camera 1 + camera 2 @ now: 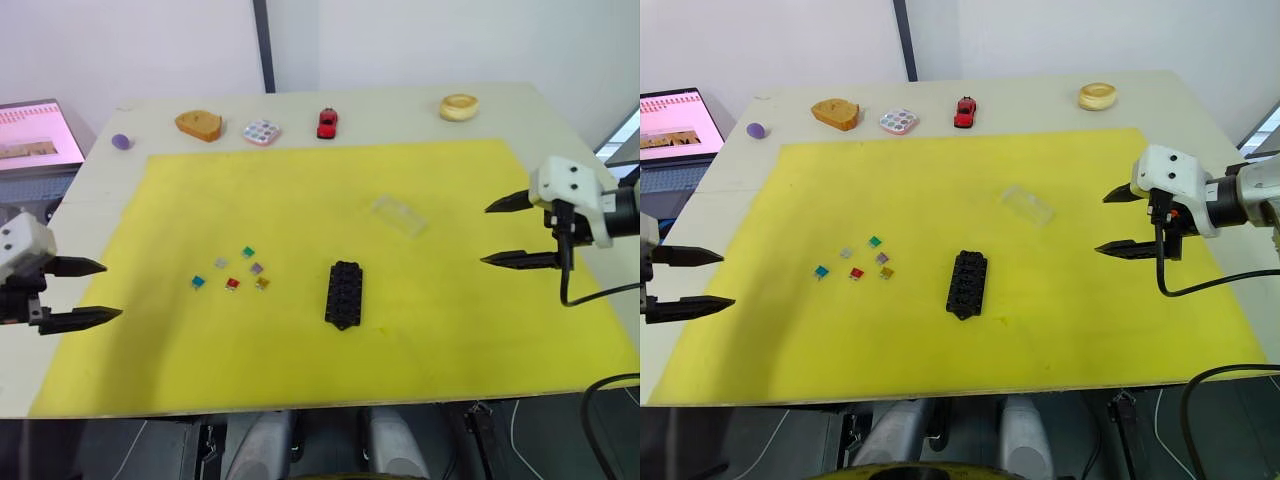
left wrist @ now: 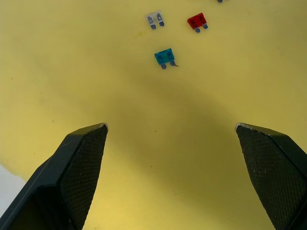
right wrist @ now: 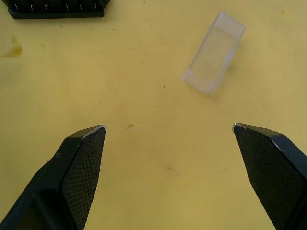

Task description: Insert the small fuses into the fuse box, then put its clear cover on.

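1. The left gripper (image 1: 98,290) hovers over the yellow mat's (image 1: 330,190) 9 o'clock edge, its fingers (image 2: 81,163) spread wide, holding and touching nothing
2. The right gripper (image 1: 505,232) hangs over the mat's 3 o'clock side, fingers (image 3: 79,167) equally wide and empty
3. The small fuses (image 1: 232,270) lie loose on the mat, at 9 o'clock from the fuse box (image 1: 343,294); the left wrist view shows a blue (image 2: 164,57), a red (image 2: 197,21) and a pale grey one (image 2: 154,19), prongs visible, with another cut off at the frame edge
4. The fuse box lies near the mat's middle, toward 6 o'clock; in the right wrist view it is cropped (image 3: 57,8)
5. The clear cover (image 3: 214,53) lies at 1 o'clock from the box, apart from it, faint against the yellow in the head views
6. Along the tabletop's (image 1: 400,105) 12 o'clock edge sit a red toy car (image 1: 327,122) and a dotted disc (image 1: 261,131)
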{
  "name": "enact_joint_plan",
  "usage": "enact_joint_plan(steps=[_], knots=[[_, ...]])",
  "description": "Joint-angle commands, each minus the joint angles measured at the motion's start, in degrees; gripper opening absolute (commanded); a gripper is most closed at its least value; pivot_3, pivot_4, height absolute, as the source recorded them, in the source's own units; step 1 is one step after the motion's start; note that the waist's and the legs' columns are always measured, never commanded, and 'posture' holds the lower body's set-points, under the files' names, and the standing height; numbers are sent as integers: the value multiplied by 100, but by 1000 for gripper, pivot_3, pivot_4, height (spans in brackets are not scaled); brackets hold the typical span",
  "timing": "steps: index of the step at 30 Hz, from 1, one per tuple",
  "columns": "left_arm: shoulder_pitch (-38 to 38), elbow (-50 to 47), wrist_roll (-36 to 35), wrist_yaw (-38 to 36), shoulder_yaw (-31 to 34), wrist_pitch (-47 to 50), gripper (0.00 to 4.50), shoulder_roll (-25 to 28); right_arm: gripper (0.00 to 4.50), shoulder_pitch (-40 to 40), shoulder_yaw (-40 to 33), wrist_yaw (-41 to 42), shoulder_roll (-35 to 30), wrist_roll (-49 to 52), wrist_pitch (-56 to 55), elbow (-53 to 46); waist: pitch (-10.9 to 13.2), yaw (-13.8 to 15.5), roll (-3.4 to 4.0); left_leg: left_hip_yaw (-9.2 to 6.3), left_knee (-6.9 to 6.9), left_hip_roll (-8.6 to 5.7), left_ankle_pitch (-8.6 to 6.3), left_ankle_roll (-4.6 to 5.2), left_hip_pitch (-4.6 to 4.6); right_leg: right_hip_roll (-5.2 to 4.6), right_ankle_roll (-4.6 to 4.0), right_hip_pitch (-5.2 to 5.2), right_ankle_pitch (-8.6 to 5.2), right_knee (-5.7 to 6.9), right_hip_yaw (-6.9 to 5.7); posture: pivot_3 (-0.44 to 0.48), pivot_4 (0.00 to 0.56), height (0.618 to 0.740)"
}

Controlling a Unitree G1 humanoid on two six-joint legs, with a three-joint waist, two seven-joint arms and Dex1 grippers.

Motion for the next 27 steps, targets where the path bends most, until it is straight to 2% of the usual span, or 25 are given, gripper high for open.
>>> enact_joint_plan(steps=[1,27], knots=[[-214,-50,-158,63,130,141,4475,87,4465,-34,-181,-14,-14,-26,-110,-5,0,1,0,0,0,0,0,0,0,0,0,0,0,0,0,0,150,740],[-287,-331,-419,321,-16,689,4475,-191,4465,-346,-10,-85,208,-20,69,-109,0,-1,0,3,1,1,1,1,0,2,2,2,1,2,3,0,150,740]])
